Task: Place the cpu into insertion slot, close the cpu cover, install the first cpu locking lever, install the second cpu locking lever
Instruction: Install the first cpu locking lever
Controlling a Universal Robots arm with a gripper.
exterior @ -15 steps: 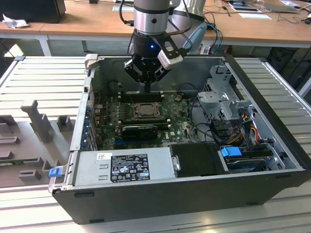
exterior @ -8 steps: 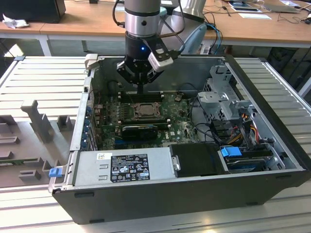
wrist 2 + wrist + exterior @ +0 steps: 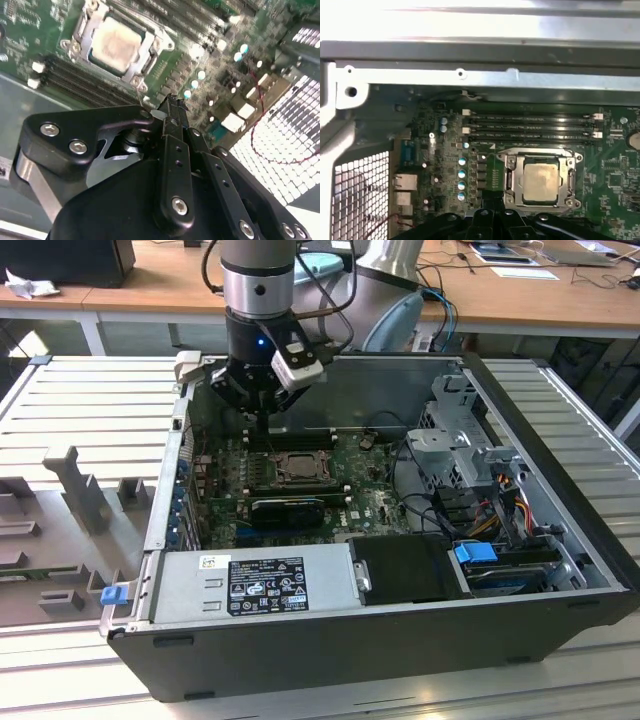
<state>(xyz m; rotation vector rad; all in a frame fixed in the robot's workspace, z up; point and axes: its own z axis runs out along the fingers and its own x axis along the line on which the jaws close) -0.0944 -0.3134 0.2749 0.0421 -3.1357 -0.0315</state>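
The cpu (image 3: pixel 540 181) sits in the slot (image 3: pixel 540 203) at mid-board (image 3: pixel 445 150), the cover (image 3: pixel 514 177) down around it, beside the memory slots (image 3: pixel 530 125). The gripper (image 3: pixel 170 106) hangs above the cover's edge, fingers pressed together on nothing. The open case (image 3: pixel 560 570) lies on a slatted metal table (image 3: pixel 90 400); wooden desks (image 3: pixel 150 285) stand behind

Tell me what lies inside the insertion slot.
The cpu, its pale metal top showing through the window of the cpu cover. The frame hides its edges; whatever lies beneath it is covered.
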